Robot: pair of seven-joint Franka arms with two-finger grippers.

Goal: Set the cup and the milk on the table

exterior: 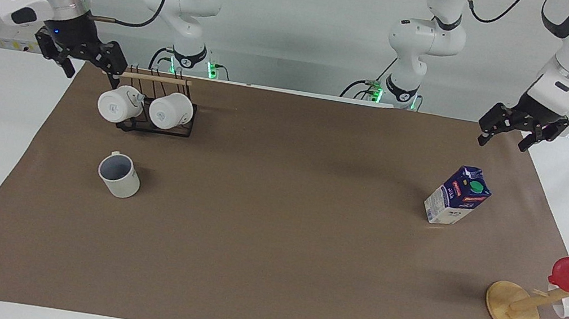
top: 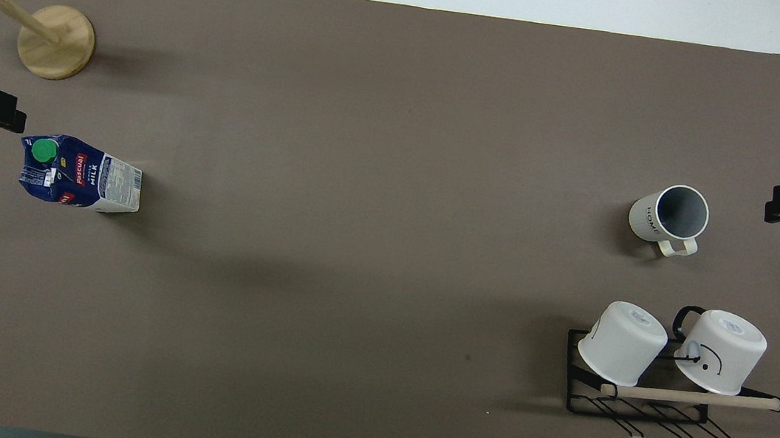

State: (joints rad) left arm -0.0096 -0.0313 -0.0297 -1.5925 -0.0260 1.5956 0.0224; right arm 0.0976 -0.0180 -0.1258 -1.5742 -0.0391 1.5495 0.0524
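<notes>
Brown-sheeted table (exterior: 267,271) bears cup (exterior: 119,175); milk (exterior: 457,195) upright.

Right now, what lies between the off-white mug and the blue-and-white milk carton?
Nothing: only bare brown paper sheet runs from the off-white mug to the blue-and-white milk carton, clearest in the overhead view.

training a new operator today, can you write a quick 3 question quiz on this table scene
1. True or false: the milk is held in the left claw.
2. How many white mugs hang on the black rack? A) one B) two C) three
3. Fill in: the cup stands upright on the ____ sheet of the table.

Key: 1 false, both the left claw and the right claw are open and empty, up near the table's edge by the robots. 2 B. 3 brown.
</notes>
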